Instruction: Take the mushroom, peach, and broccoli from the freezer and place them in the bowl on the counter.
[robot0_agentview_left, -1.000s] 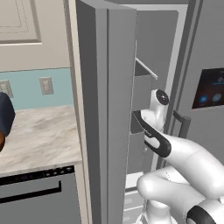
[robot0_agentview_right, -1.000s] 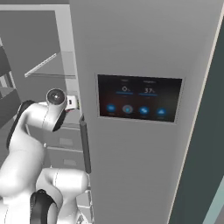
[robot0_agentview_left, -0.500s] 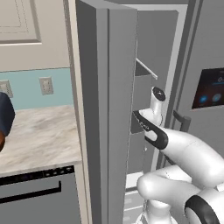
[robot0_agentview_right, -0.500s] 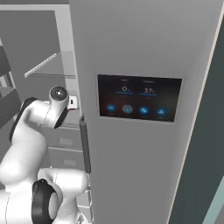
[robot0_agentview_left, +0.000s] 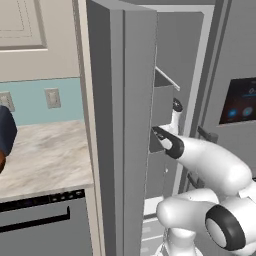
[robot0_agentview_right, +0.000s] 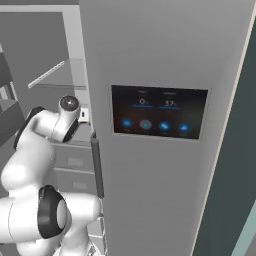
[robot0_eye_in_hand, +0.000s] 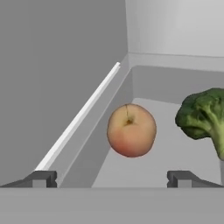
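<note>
In the hand view the peach (robot0_eye_in_hand: 131, 130) rests on a white freezer shelf (robot0_eye_in_hand: 170, 153), just ahead of my gripper (robot0_eye_in_hand: 113, 179) and centred between its open fingers. The broccoli (robot0_eye_in_hand: 205, 116) lies on its side to the peach's right, partly cut off by the frame edge. Nothing sits between the fingertips (robot0_eye_in_hand: 43, 178). The mushroom is out of view. My arm (robot0_agentview_left: 200, 155) reaches into the freezer (robot0_agentview_right: 45, 55) past its open door (robot0_agentview_left: 120, 125). A reddish-brown sliver of the bowl (robot0_agentview_left: 1, 162) shows at the left edge, on the counter (robot0_agentview_left: 45, 155).
The shelf's left wall and a white rail (robot0_eye_in_hand: 83, 118) run close beside the left finger. A dark blue toaster (robot0_agentview_left: 6, 132) stands on the counter above the bowl. The wider door with the dispenser panel (robot0_agentview_right: 159, 112) stays closed to the right of the arm.
The arm has pushed a little further into the freezer and its forearm has shifted slightly left. The jaws have stayed open.
</note>
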